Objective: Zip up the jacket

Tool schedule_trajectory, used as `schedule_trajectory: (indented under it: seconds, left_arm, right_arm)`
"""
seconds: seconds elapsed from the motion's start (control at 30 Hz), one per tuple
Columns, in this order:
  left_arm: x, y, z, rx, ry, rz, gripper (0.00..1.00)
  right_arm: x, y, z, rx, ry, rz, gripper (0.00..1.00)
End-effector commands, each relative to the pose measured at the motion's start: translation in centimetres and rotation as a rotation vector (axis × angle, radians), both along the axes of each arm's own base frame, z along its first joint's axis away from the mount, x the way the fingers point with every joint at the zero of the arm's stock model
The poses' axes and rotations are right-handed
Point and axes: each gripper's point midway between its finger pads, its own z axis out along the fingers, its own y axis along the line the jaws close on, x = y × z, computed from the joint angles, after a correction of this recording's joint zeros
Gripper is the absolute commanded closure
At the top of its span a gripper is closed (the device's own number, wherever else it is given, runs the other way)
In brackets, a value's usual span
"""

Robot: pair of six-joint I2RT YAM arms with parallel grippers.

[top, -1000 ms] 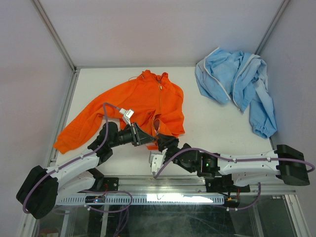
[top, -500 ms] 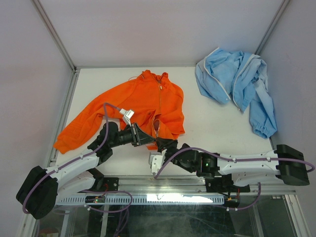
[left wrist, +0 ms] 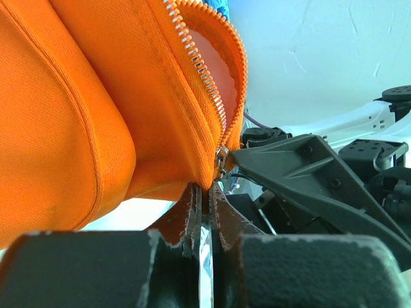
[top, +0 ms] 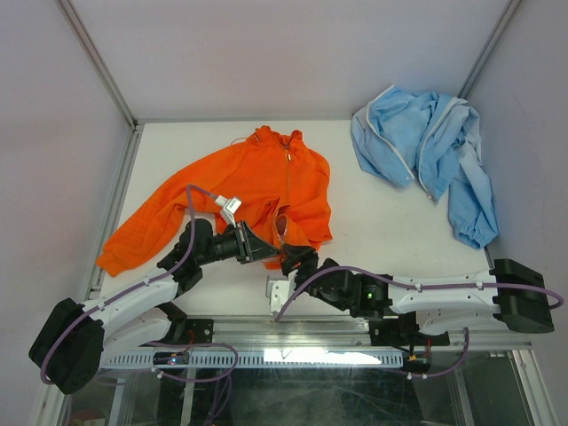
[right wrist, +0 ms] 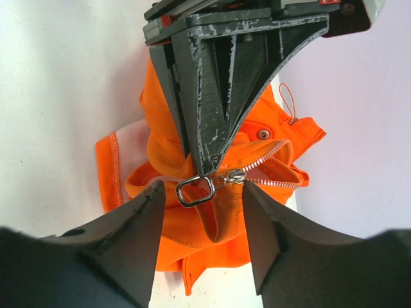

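The orange jacket [top: 257, 182] was spread on the white table [top: 373, 226], left of the middle, with its collar toward the far edge and one sleeve stretched out to the left. Its lower hem was gathered near the front edge of the table, where both tools were found. The left tool [left wrist: 204, 208] was seen closed, with the bottom edge of the jacket pinched between its fingers just below the foot of the zipper [left wrist: 204, 77]. Above that grip the zipper was seen parted, with its pale teeth running up one orange edge and the lighter lining exposed between the two sides. The slider [right wrist: 235, 174] was found at the low end of the teeth, with its metal pull ring [right wrist: 194, 190] hanging out from it. The right tool [right wrist: 201, 200] was held open, one finger on each side of the pull ring; whether the ring was touched could not be told. The two tools were placed tip to tip, very near one another. A light blue garment [top: 422, 151] was seen crumpled at the far right corner of the table, well apart from the jacket.
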Motion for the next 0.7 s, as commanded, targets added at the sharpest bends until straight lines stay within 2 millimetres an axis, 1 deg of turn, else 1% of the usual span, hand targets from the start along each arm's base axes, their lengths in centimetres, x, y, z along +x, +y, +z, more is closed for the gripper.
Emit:
schedule_trajectory:
  seconds: [0.0,0.1,0.27,0.47,0.67]
  left_arm:
    - [0.3,-0.4,3.1,-0.052,-0.095,-0.018,1.00]
    - [0.3,-0.4,3.2,-0.052,-0.096,-0.022,1.00]
    - [0.2,-0.4,3.1,-0.050,-0.091,-0.022,1.00]
    - [0.3,-0.3,2.9,-0.045,-0.088,-0.017,1.00]
    - [0.3,-0.4,2.8,-0.043,-0.086,-0.018,1.00]
  right_arm:
    - [0.8,0.8,1.2,0.019,-0.062,-0.035,0.43]
    - [1.4,0.8,1.4,0.027,-0.124,-0.060,0.44]
    - [1.5,0.6,2.4,0.067,-0.157,-0.074,0.51]
    - [0.5,0.7,3.1,0.091,-0.073,-0.029,0.61]
    - [-0.2,1.0,3.1,0.101,-0.007,-0.006,0.69]
